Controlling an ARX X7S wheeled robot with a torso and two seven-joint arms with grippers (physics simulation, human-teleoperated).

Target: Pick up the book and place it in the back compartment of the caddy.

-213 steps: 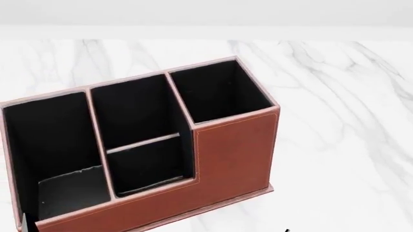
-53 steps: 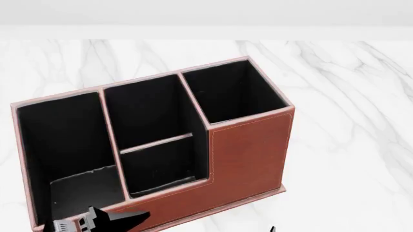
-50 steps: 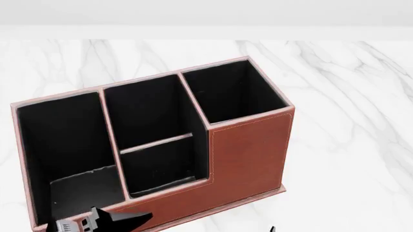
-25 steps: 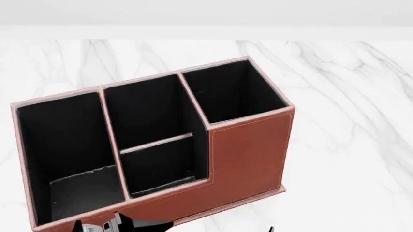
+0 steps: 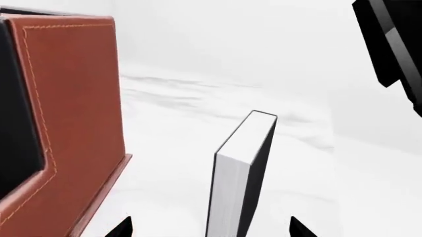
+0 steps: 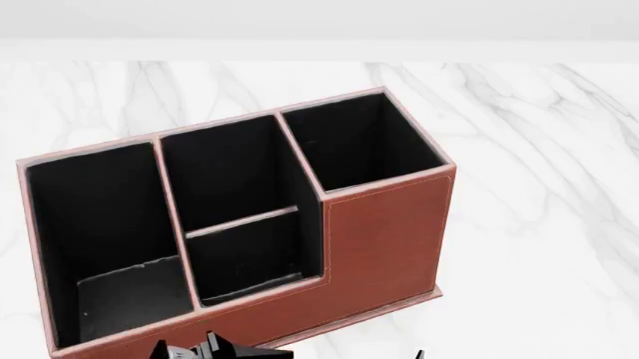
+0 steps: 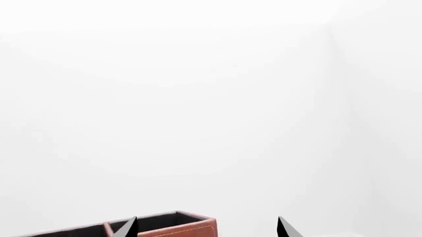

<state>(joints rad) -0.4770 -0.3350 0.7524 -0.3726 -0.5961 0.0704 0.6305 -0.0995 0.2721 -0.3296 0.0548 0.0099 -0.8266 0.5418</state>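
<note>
left gripper (image 5: 209,229): closest thing to me. In its wrist view I only catch two dark fingertips (image 5: 124,227) poking in at the frame edge, spread wide apart with nothing pinched. In the head view it's a black lump right at the near edge of the table, just in front of the caddy's low wall.

book (image 5: 240,173): standing upright on the marble in the gap between those two tips, white page edge facing the camera, black cover on the side. Neither tip touches it as far as I can see. It's just beside the caddy's tall end, apart from it. Can't spot it in the head view at all.

right gripper (image 7: 206,228): two tips (image 7: 285,228) showing, spread open, holding nothing, looking out over the top of the caddy at mostly blank white.

caddy (image 6: 384,232): red-brown, pale stitching, black lining, sat near the front edge of the table (image 6: 539,149) and turned a little, tall end toward the right side.

back compartment (image 6: 245,258): tall cell at the caddy's right end. Just black lining in there.

far side: white marble with grey veins running to the back edge.
</note>
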